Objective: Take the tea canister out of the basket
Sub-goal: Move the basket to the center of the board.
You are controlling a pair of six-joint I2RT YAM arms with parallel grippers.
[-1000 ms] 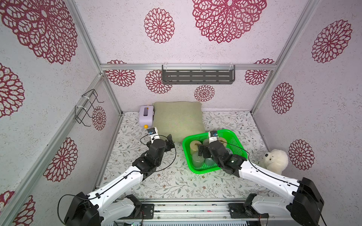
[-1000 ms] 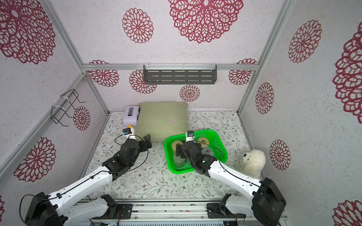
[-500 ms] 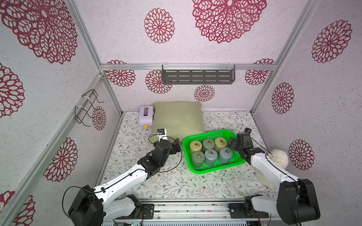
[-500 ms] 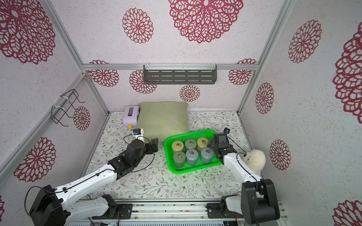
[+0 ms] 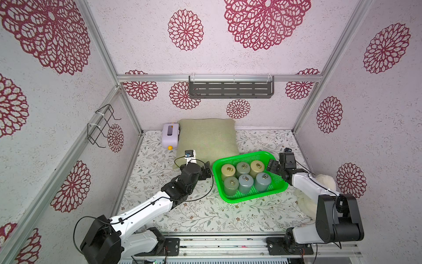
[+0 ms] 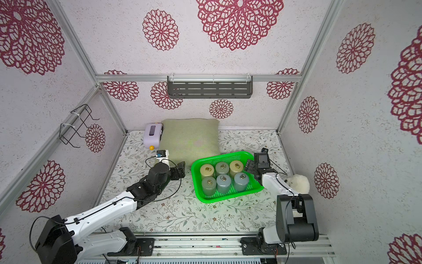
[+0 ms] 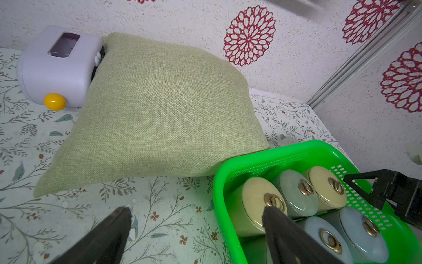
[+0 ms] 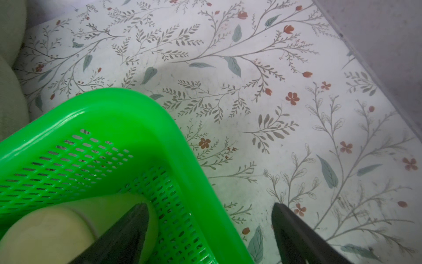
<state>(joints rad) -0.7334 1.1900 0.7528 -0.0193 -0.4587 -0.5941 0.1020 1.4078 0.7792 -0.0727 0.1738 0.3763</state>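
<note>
The bright green mesh basket (image 5: 225, 198) (image 6: 196, 182) sits on the floral table, right of centre. Several lidded tea canisters stand in it in two rows, among them a yellowish one (image 5: 228, 170) (image 7: 258, 196) and a blue-grey one (image 5: 262, 179). My left gripper (image 5: 208, 171) (image 7: 196, 211) is open at the basket's left rim (image 7: 222, 212), with both fingers left of the basket. My right gripper (image 5: 270, 166) (image 8: 210, 209) is open and straddles the basket's right rim (image 8: 137, 107). Neither holds anything.
A green pillow (image 5: 206, 137) lies just behind the basket, with a lilac box (image 5: 170, 136) beside it. A white plush toy (image 5: 324, 182) sits by the right wall behind my right arm. A dark grey shelf (image 5: 230, 89) and a wire rack (image 5: 100, 125) hang on the walls.
My right gripper has left the spot above the canisters and swung out to the basket's right rim. My left gripper has moved right, up to the left rim.
</note>
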